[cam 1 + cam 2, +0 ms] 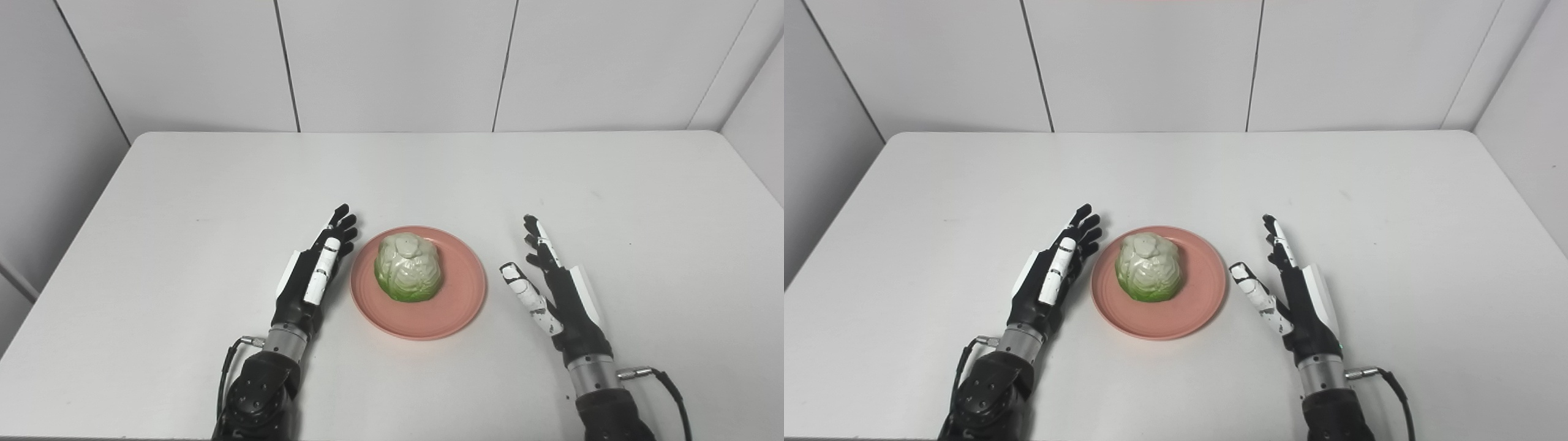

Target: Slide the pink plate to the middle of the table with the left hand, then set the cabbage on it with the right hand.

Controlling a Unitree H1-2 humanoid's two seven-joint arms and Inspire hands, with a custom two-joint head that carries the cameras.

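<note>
A pink plate [453, 306] lies near the middle of the white table [392, 177], toward its front. A green and white cabbage [408, 266] sits on the plate, slightly left of its centre. My left hand [315, 269] rests open just left of the plate, fingers stretched forward, close to the rim. My right hand [548, 288] is open to the right of the plate, a small gap from the rim, fingers pointing forward and thumb spread toward the plate. Neither hand holds anything.
White wall panels [392, 61] stand behind the table's far edge. The table's left and right edges run in view. A cable [670, 386] hangs from my right wrist.
</note>
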